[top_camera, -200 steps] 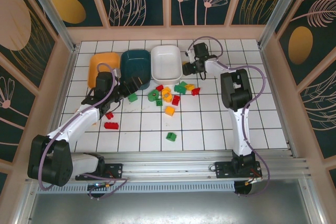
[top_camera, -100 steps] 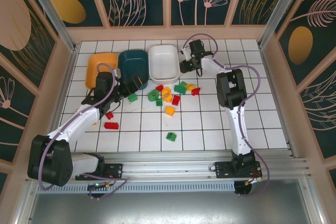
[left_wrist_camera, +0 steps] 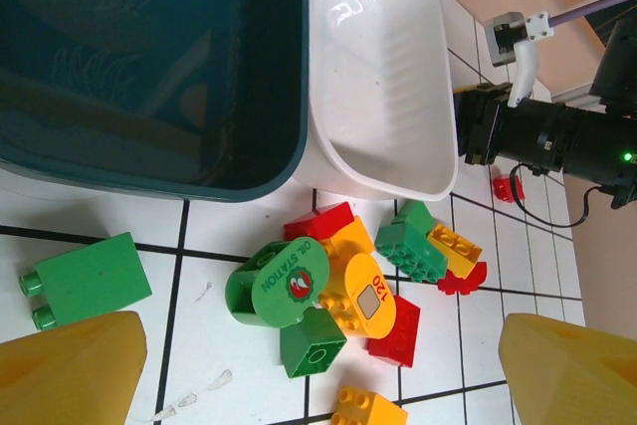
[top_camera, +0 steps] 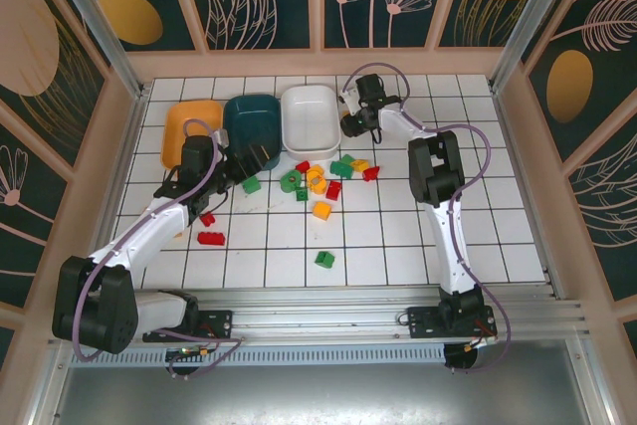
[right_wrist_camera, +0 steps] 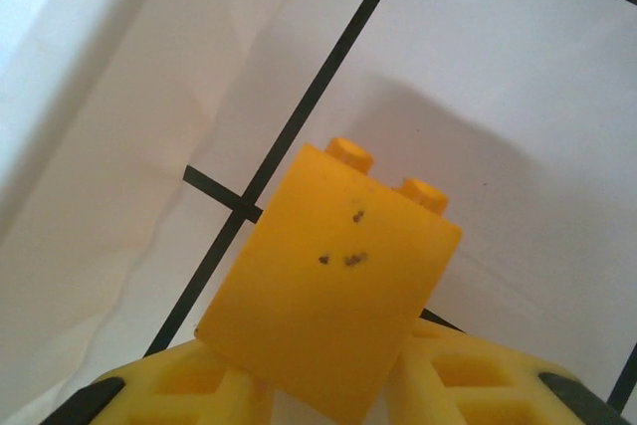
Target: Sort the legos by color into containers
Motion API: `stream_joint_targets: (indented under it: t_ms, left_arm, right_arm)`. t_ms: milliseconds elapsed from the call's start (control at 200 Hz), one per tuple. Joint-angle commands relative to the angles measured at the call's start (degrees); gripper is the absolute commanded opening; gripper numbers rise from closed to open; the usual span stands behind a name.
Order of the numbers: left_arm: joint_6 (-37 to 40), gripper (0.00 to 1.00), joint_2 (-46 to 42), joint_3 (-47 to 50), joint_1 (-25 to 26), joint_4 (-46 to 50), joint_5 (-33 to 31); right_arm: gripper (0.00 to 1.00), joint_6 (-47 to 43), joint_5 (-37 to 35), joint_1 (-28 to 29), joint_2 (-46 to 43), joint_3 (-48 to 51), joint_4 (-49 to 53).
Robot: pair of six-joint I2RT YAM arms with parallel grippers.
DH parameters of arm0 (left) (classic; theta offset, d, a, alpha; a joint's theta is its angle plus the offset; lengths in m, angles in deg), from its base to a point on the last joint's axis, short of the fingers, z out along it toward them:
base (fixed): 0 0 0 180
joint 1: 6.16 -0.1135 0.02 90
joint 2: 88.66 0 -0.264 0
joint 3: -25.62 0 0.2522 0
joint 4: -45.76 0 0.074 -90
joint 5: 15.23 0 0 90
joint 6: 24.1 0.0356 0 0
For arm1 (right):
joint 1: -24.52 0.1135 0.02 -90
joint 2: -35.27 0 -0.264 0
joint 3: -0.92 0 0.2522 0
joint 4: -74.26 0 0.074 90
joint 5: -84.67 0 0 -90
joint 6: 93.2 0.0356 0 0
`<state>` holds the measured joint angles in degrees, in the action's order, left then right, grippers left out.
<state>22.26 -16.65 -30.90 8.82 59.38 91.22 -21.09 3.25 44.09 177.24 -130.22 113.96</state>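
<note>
Yellow brick [right_wrist_camera: 333, 286] pinched by right gripper [right_wrist_camera: 328, 377] beside white tray [top_camera: 313, 116]; lift to be kept vertical. Left gripper [left_wrist_camera: 318, 365] wide apart, empty.

Right jaws narrowed around yellow brick [right_wrist_camera: 333, 276]

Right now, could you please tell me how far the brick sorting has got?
Done: nothing visible; the orange tray, teal tray and white tray look empty. In hand: the right gripper pinches a yellow brick beside the white tray. Left: the pile of bricks and the strays on the table.
</note>
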Motion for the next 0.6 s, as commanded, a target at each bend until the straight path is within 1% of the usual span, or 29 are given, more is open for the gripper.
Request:
stream_joint_targets:
  t_ms: [0, 140, 240, 330, 370, 430, 435, 450, 470, 505, 591]
  left_arm:
    - [1.35, 0.92, -0.55, -1.61, -0.23, 0.58, -0.62]
    - [1.66, 0.92, -0.3, -1.92, -0.27, 0.9, -0.63]
    - [1.89, 0.92, -0.2, -1.95, -0.26, 0.77, -0.63]
    - [1.73, 0.92, 0.04, -1.69, -0.25, 0.27, -0.54]
    - [1.63, 0.92, 0.3, -1.68, -0.27, 0.06, -0.55]
    - [1.62, 0.92, 0.72, -1.8, -0.22, -0.11, -0.26]
    - [1.58, 0.92, 0.79, -1.84, -0.22, -0.12, -0.22]
    - [1.55, 0.92, 0.87, -1.93, -0.28, -0.08, -0.19]
    - [1.47, 0.91, 1.01, -1.99, -0.27, -0.12, -0.17]
    - [1.52, 0.91, 1.12, -2.06, -0.27, -0.04, -0.03]
    - [1.39, 0.91, 0.99, -2.37, -0.26, 0.13, 0.0]
  right_arm:
    - [0.29, 1.32, -3.38, -0.03, 0.1, 0.53, -0.93]
    - [0.24, 3.19, -4.71, -1.67, -2.38, 3.79, -3.48]
    - [0.23, 3.68, -5.09, -2.71, -4.45, 6.46, -4.74]
    - [0.24, 4.59, -4.53, -3.14, -5.78, 6.85, -4.47]
    - [0.28, 5.75, -3.51, -3.1, -6.52, 6.89, -4.92]
    - [0.43, 7.87, -1.5, -2.96, -7.19, 6.19, -5.69]
    - [0.45, 8.04, -1.16, -2.98, -7.18, 6.0, -5.75]
    - [0.48, 8.35, -0.95, -2.97, -7.13, 5.78, -5.79]
    - [0.54, 9.18, -0.68, -2.93, -6.95, 5.03, -5.85]
    - [0.6, 10.58, -0.75, -2.96, -6.26, 3.46, -5.77]
    - [0.63, 13.52, 0.49, -2.88, -3.05, -2.46, -3.13]
